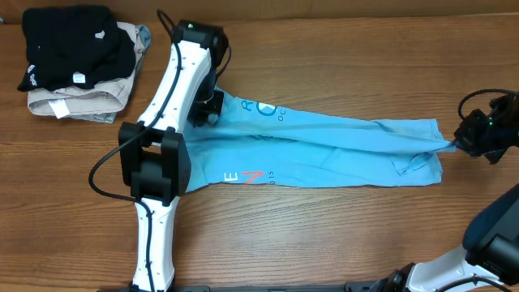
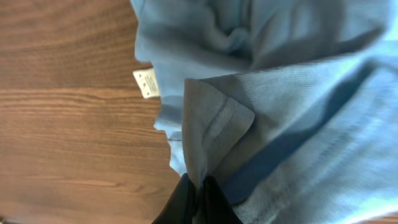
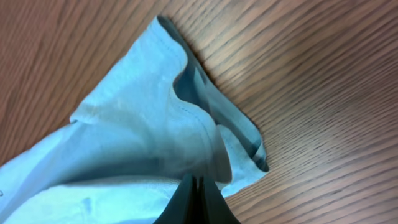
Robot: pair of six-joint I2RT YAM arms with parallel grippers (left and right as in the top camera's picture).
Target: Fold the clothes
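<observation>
On the table (image 1: 340,243), one blue T-shirt (image 1: 340,146) is pinched by left gripper (image 2: 198,190) and right gripper (image 3: 198,186); lettering (image 1: 247,176) is partly covered.

The view from above is bright and even, with light coming from up high. The left arm (image 1: 174,89) makes only a soft shadow on the table (image 1: 324,235). In the wrist views the left gripper (image 2: 199,190) and right gripper (image 3: 194,190) look dark and fuzzy at the bottom edge. Folds in the T-shirt (image 2: 298,124) hold deep blue shadows, and the wood grain looks a bit smeared
</observation>
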